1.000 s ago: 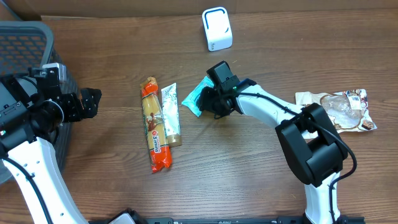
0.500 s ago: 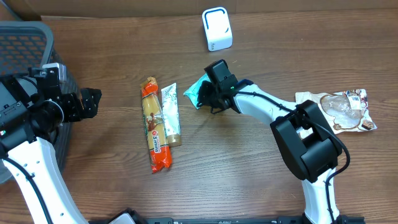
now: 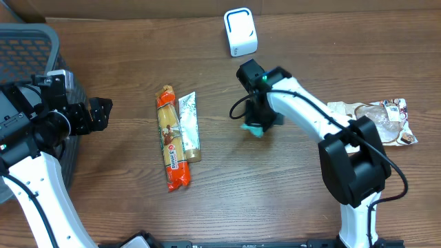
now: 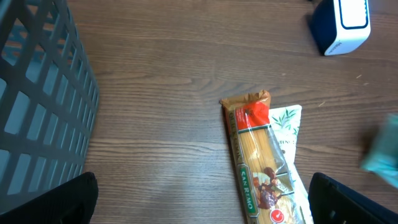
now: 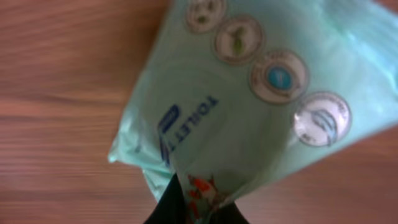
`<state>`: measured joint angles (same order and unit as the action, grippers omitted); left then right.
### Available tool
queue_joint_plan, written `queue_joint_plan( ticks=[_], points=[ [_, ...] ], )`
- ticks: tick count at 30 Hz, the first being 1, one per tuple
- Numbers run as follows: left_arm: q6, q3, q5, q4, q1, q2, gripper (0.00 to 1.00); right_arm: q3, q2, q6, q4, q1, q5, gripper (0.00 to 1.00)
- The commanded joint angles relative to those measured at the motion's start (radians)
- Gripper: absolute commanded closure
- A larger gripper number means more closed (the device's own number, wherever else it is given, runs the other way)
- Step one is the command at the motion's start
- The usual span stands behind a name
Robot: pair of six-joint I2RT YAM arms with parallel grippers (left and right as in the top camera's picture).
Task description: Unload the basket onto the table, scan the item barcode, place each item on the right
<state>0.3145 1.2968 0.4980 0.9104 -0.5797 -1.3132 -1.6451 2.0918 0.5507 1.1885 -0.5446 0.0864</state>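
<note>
right gripper [image 3: 258, 118] clenched on teal toilet wipes pack [image 5: 249, 106], which hangs below it, on the near side of white barcode scanner [image 3: 240, 32] (well apart). left gripper [image 3: 100, 113] released, jaws wide, beside grey basket [image 3: 27, 41]. spaghetti packet [image 3: 172, 138] lies left of the pack.

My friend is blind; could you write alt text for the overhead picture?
The right arm's pincer is shut on a pale green soft plastic packet over a brown wooden table, near a white rounded box. A long orange-ended pasta packet lies to the left.
</note>
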Motion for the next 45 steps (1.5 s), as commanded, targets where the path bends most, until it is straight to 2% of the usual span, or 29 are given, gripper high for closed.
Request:
queue_joint_plan(
  ticks=[1,5,9,16,22,23,25,27,35,39,43,45],
  points=[
    [0.015,-0.001,0.016,-0.002,-0.002,-0.002,0.0,-0.119,-0.058,0.047,0.185,-0.021,0.279,0.96],
    [0.015,-0.001,0.016,-0.002,-0.002,-0.002,0.01,-0.127,-0.034,0.082,0.4,-0.039,0.319,0.96],
    [0.015,-0.001,0.016,-0.002,-0.002,-0.002,0.0,-0.127,0.051,0.082,0.502,-0.051,0.322,0.96],
    [0.015,-0.001,0.016,-0.002,-0.002,-0.002,0.0,-0.127,0.205,0.069,0.507,-0.065,0.317,0.96],
    [0.015,-0.001,0.016,-0.002,-0.002,-0.002,0.0,-0.128,0.244,-0.006,0.438,-0.121,0.302,0.96],
    [0.015,-0.001,0.016,-0.002,-0.002,-0.002,0.0,-0.132,0.244,-0.014,0.431,-0.13,0.3,0.91],
    [0.015,-0.001,0.016,-0.002,-0.002,-0.002,0.0,-0.139,0.244,-0.051,0.414,-0.15,0.279,0.76],
    [0.015,-0.001,0.016,-0.002,-0.002,-0.002,0.0,-0.146,0.244,-0.094,0.399,-0.168,0.251,0.66],
    [0.015,-0.001,0.016,-0.002,-0.002,-0.002,0.01,-0.241,0.244,-0.134,0.37,-0.225,0.239,0.52],
    [0.015,-0.001,0.016,-0.002,-0.002,-0.002,0.0,-0.347,0.244,-0.134,0.412,-0.217,0.316,0.44],
    [0.015,-0.001,0.016,-0.002,-0.002,-0.002,0.0,-0.48,0.244,-0.172,0.467,-0.206,0.362,0.32],
    [0.015,-0.001,0.016,-0.002,-0.002,-0.002,0.01,-0.529,0.244,-0.186,0.475,-0.203,0.352,0.3]
  ],
)
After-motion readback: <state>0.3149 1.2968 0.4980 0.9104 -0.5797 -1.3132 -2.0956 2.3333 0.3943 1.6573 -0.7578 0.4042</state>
